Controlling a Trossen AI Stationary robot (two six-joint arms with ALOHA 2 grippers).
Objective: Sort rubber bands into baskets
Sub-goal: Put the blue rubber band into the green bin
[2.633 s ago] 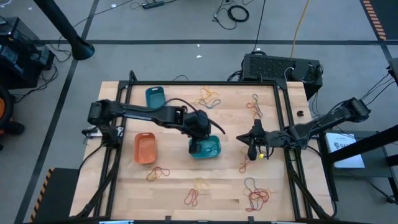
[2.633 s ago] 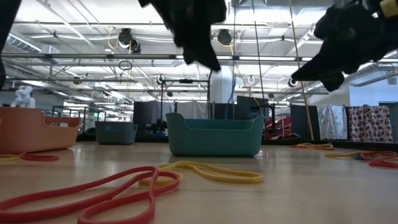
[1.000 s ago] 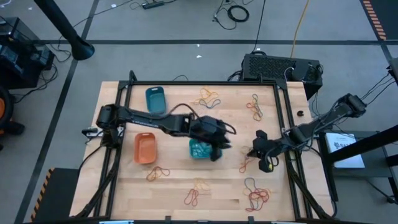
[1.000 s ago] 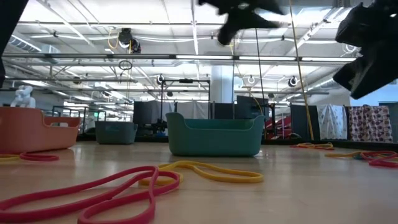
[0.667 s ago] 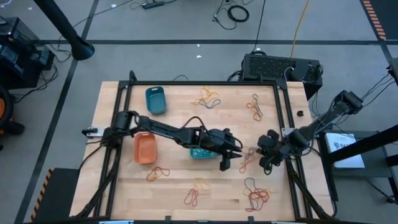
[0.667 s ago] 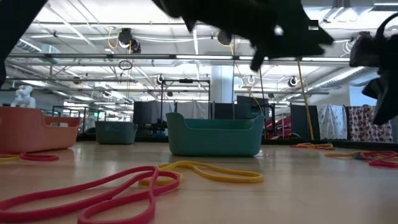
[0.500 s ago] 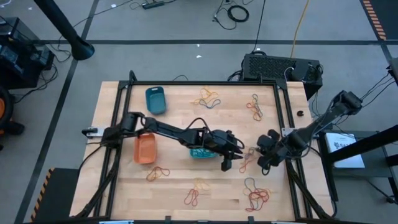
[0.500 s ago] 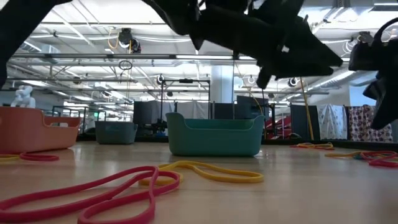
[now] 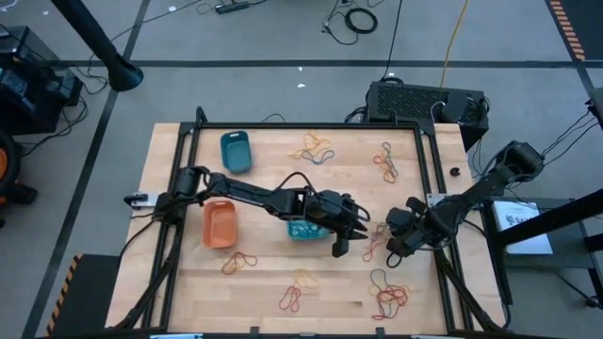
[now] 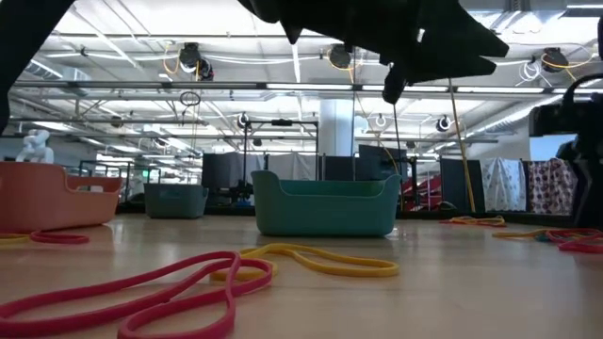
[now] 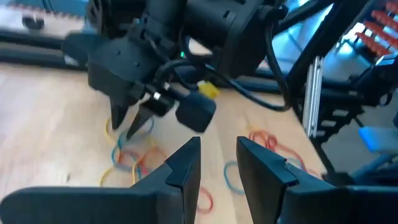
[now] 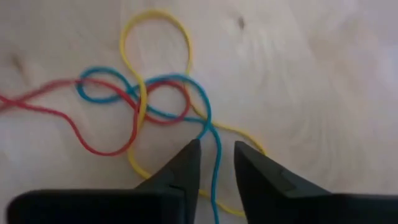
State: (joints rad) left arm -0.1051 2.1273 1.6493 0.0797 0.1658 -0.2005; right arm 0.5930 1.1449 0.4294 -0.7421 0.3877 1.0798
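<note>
- I hold my right claw [image 12: 216, 163] low over a tangle of 3 rubber bands [image 12: 155, 106] on the worktop [image 9: 264, 273], fingers slightly apart astride the blue strand, so closing should pinch only that.
- My left claw [image 11: 217, 162], fingers narrowly apart and empty, hangs just beside the teal basket [image 9: 303, 229], probably waiting.

Centre-right of worktop [image 9: 264, 282] crowded: left claw [image 9: 341, 247] and right claw [image 9: 396, 247] sit near each other, left one higher, right one low over a tangle of red, yellow and blue rubber bands [image 12: 149, 106], narrow gap between them. Teal basket [image 9: 303, 229] just left of left claw, its arm stretched across it. Orange basket [image 9: 220, 224] and blue basket [image 9: 236, 152] block the left. Far-centre strip mostly free; loose bands along near edge.
</note>
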